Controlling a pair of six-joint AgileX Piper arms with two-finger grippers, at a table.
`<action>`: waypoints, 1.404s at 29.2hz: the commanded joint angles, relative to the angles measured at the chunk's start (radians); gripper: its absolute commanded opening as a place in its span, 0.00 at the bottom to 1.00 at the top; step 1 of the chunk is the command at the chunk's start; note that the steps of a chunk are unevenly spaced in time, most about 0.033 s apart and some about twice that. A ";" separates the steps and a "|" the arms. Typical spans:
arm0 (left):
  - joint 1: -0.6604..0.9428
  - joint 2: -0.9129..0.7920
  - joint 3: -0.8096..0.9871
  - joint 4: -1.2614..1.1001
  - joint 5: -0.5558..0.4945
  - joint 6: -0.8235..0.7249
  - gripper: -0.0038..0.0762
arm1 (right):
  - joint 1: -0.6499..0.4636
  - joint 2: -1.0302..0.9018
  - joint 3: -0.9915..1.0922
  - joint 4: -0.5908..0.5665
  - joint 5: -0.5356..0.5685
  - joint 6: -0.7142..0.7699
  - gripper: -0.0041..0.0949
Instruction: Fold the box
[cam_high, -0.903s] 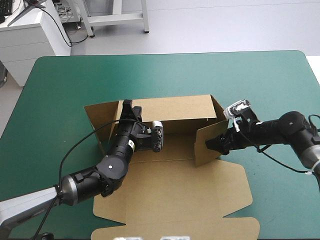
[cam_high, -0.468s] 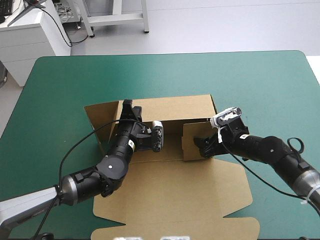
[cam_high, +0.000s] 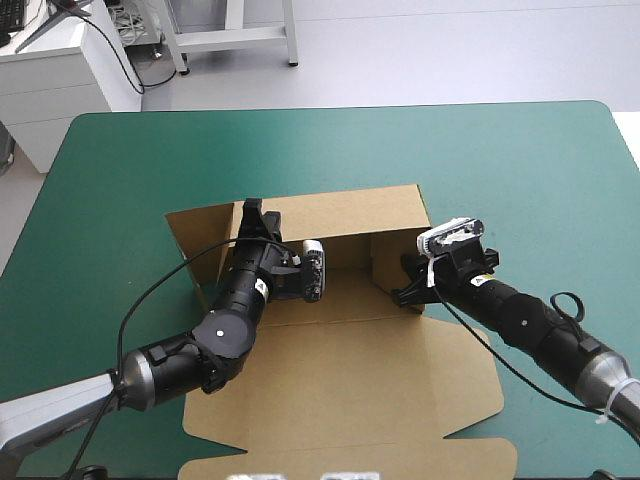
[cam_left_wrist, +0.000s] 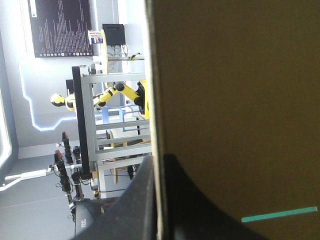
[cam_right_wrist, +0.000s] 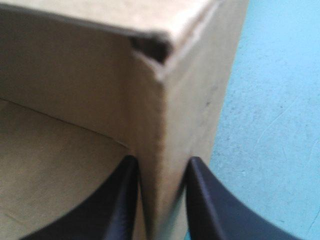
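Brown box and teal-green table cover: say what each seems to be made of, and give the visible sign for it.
The brown box looks like matt, unprinted cardboard: its folds hold crisp creases, and a corner looks rough and fibrous in the right wrist view. The teal-green table cover looks like a matt mat, perhaps rubber or felt: even colour, no glare, faint scuffs.

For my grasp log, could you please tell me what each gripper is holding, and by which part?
Only one holds the box so far: the left gripper pinches the back wall at its top edge, the right gripper is still closing on the raised right side wall.
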 joint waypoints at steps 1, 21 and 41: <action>-0.006 -0.025 -0.022 0.026 -0.047 -0.009 0.04 | 0.010 -0.024 -0.034 0.015 -0.017 -0.036 0.02; -0.023 -0.025 -0.022 0.076 -0.039 -0.010 0.76 | 0.010 -0.024 -0.036 0.033 -0.187 -0.043 0.04; -0.296 -0.025 -0.022 0.071 0.239 -0.004 0.74 | -0.104 0.164 -0.242 0.036 -0.215 -0.122 0.03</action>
